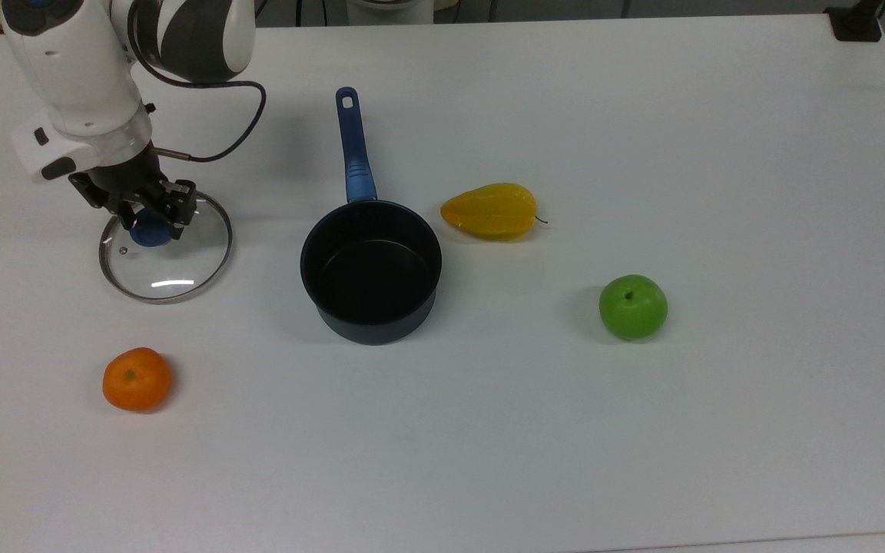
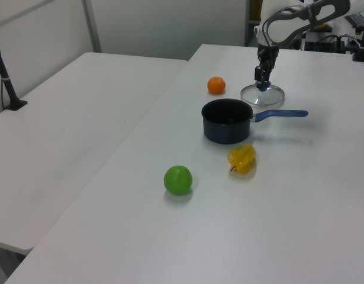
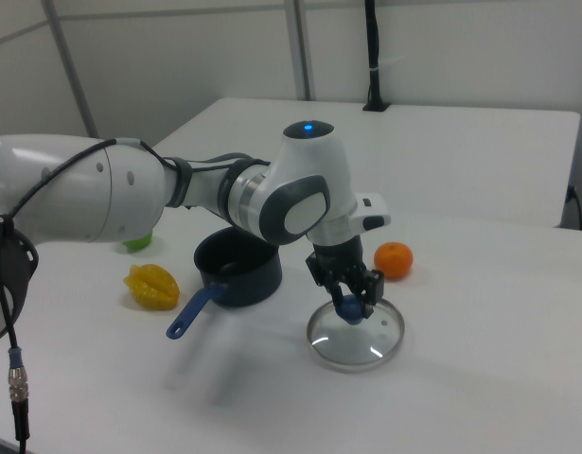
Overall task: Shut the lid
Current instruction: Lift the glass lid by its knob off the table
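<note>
The lid is round clear glass with a metal rim and a blue knob. It is at the top view's left, well apart from the dark saucepan. My gripper comes down from above and is shut on the knob. The left view has the gripper and lid behind the saucepan. In the right view the gripper holds the lid low over the table, right of the open, empty saucepan. The pan's blue handle points away in the top view.
An orange lies in front of the lid in the top view. A yellow starfruit sits just right of the saucepan, and a green apple lies further right. The white table stretches wide to the top view's right.
</note>
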Action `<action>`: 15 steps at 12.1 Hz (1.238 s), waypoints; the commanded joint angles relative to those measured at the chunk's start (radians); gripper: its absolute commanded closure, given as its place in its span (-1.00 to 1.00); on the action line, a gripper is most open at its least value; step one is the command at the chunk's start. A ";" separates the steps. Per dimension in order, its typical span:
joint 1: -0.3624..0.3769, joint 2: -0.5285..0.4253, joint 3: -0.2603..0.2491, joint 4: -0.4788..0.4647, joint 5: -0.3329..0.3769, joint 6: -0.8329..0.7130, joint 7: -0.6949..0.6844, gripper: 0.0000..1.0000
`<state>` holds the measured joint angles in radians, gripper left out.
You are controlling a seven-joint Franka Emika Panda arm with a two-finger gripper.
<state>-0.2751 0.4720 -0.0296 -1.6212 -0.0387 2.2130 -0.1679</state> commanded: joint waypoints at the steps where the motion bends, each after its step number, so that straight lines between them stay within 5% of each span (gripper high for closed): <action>1: -0.004 -0.068 -0.003 -0.009 -0.006 -0.071 -0.007 -0.11; 8: 0.026 -0.139 0.003 0.075 0.038 -0.242 0.004 -0.07; 15: 0.241 -0.138 0.002 0.142 0.051 -0.288 0.129 -0.07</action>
<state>-0.1060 0.3479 -0.0187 -1.4926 0.0172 1.9529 -0.0836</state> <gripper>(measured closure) 0.396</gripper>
